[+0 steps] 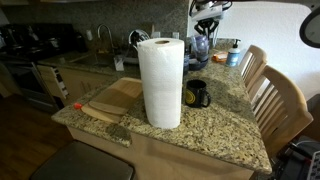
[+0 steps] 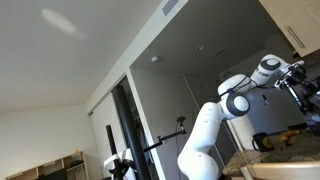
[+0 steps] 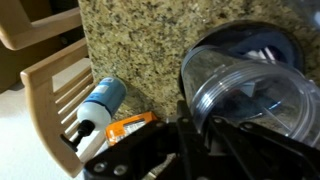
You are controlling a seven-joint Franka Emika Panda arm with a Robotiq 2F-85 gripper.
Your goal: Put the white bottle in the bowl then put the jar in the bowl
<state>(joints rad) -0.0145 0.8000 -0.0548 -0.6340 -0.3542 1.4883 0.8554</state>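
Observation:
In the wrist view my gripper (image 3: 190,125) is shut on the thick rim of the see-through jar (image 3: 255,95), one finger inside and one outside. The jar hangs over a dark bowl (image 3: 235,35) on the speckled granite counter. A pale shape shows inside the bowl through the jar; I cannot tell what it is. A bottle with a blue label and black cap (image 3: 100,105) stands on the counter to the left, by an orange item (image 3: 130,128). In an exterior view the gripper (image 1: 205,30) is beyond and to the right of a paper towel roll.
A tall paper towel roll (image 1: 160,82), a black mug (image 1: 196,94) and a wooden cutting board (image 1: 115,98) sit on the counter's near part. The blue-label bottle (image 1: 233,52) stands at the far end. Wooden chairs (image 1: 280,100) line the counter's edge.

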